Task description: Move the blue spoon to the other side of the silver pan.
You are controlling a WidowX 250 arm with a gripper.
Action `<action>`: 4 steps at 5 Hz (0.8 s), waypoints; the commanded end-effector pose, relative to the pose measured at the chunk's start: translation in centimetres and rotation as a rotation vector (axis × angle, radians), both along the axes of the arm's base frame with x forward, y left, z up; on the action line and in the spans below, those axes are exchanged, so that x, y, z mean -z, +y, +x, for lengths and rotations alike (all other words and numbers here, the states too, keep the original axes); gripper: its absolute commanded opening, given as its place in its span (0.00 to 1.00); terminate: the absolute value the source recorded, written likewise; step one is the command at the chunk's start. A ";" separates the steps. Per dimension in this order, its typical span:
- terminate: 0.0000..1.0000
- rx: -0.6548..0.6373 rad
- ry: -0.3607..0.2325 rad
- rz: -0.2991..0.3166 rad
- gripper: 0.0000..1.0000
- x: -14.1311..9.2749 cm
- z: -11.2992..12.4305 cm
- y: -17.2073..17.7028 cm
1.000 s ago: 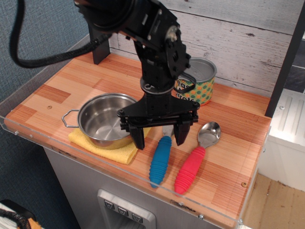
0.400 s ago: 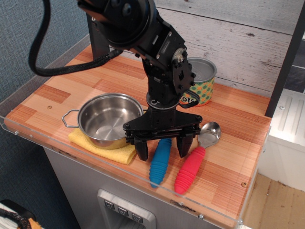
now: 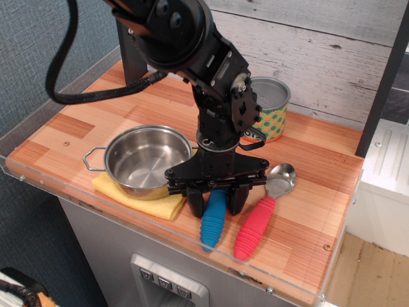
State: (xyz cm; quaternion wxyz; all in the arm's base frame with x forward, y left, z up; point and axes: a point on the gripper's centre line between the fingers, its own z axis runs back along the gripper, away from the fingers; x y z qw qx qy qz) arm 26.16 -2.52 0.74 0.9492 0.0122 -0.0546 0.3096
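Note:
The blue spoon (image 3: 213, 222) lies on the wooden counter right of the silver pan (image 3: 142, 160), its ribbed blue handle pointing to the front edge. Its metal head is hidden under my gripper. My black gripper (image 3: 216, 203) is down over the upper part of the blue handle, one finger on each side, and the fingers stand close against it. The pan stands on a yellow cloth (image 3: 144, 198), with one wire loop handle showing at its left.
A red-handled spoon (image 3: 261, 214) lies just right of the blue one. A printed tin can (image 3: 270, 109) stands behind my arm near the white plank wall. A clear plastic lip (image 3: 192, 240) runs along the counter's front edge.
My gripper has come down over the blue handle, and its fingers have drawn in from wide apart to close against it.

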 end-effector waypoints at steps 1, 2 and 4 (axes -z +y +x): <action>0.00 0.006 -0.012 0.029 0.00 -1.0 0.5 0.7; 0.00 0.032 -0.027 0.024 0.00 -1.4 0.7 0.7; 0.00 0.202 -0.007 0.077 0.00 -2.4 1.1 0.5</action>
